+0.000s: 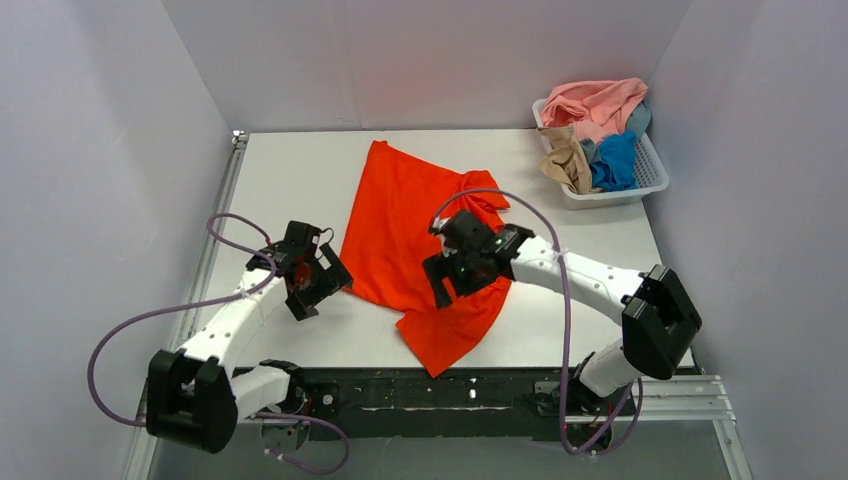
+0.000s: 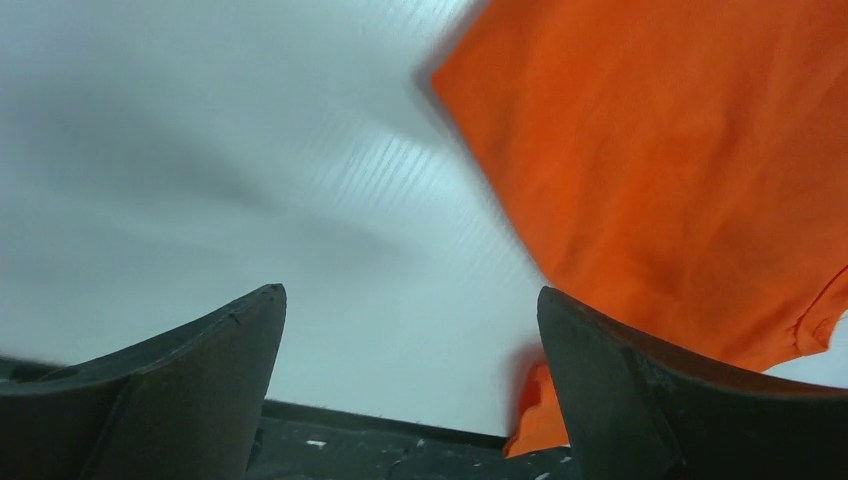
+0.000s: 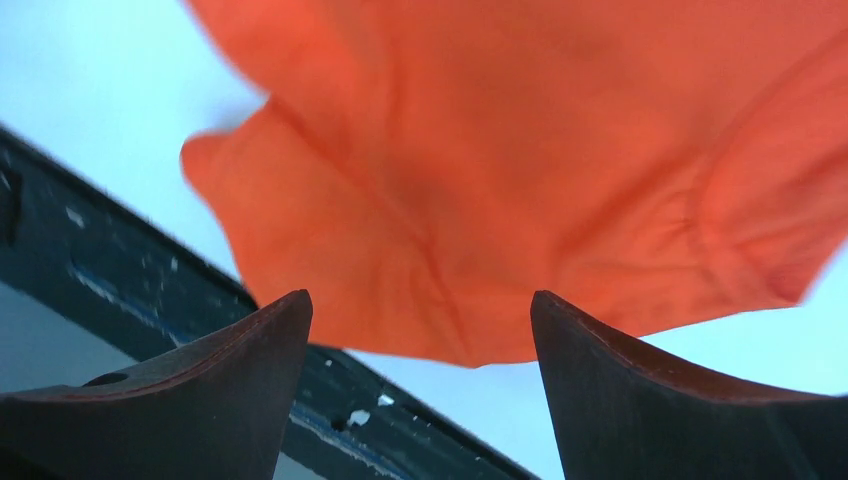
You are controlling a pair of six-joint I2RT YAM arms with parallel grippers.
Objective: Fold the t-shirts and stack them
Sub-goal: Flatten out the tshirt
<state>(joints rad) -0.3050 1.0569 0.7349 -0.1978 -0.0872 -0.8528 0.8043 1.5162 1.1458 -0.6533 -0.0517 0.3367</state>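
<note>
A bright orange-red t-shirt (image 1: 405, 230) lies partly spread and rumpled on the middle of the white table (image 1: 290, 170), one end reaching towards the front edge. My left gripper (image 1: 322, 285) is open and empty just beside the shirt's left edge; in the left wrist view (image 2: 410, 292) the shirt (image 2: 680, 150) lies to the right of the jaws. My right gripper (image 1: 458, 283) is open and empty above the shirt's near right part; in the right wrist view (image 3: 420, 296) the shirt (image 3: 520, 150) fills the upper part. Salmon pink (image 1: 598, 103), tan-beige (image 1: 566, 160) and blue (image 1: 615, 160) shirts lie bunched in the basket.
A white slatted basket (image 1: 655, 182) stands at the table's back right corner. Grey walls close in the left, back and right. A black rail (image 1: 480, 390) runs along the table's front edge, also seen in the wrist views (image 2: 380, 445) (image 3: 120, 270).
</note>
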